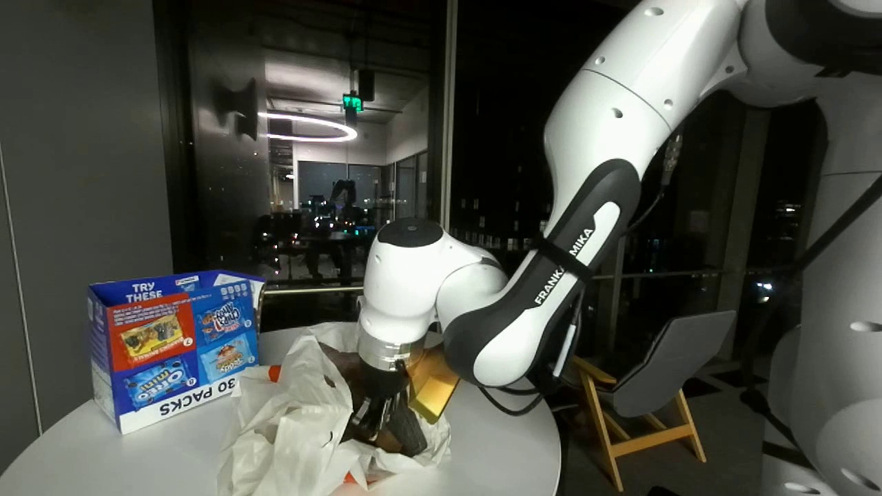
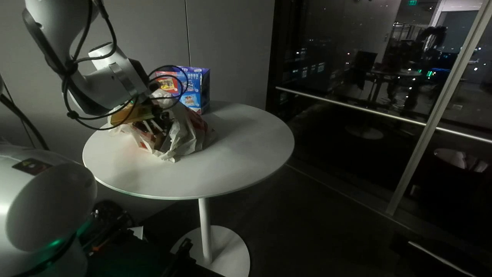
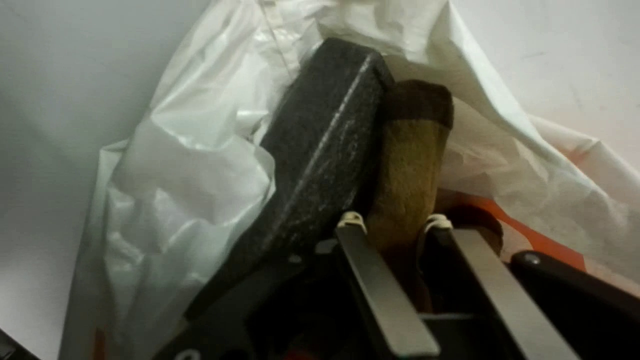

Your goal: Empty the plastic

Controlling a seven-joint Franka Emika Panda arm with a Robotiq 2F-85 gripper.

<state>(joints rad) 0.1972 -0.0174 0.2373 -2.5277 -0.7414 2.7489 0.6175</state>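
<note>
Round counter [image 2: 238,157] below claw [image 3: 394,223]. Plastic bag [image 1: 296,413]: around claw. Claw: closing on brown piece [image 3: 411,160], beside dark grey block [image 3: 325,140] in bag. Beside bag, near claw: snack box [image 1: 185,341], "TRY THESE", inverted "30 PACKS". Arm [image 1: 596,131] above claw: "FRANK…MIKA", partly covered.

On my feed I see the bag [image 3: 185,170] white with orange-red patches, the block [image 3: 320,150] dark grey, the wooden-looking piece [image 3: 412,165] tan with a dark brown end, my gripper [image 3: 394,222] black with silvery fingers [image 3: 387,295], the box [image 1: 176,348] blue with a red panel, the table [image 2: 242,157] plain white
</note>
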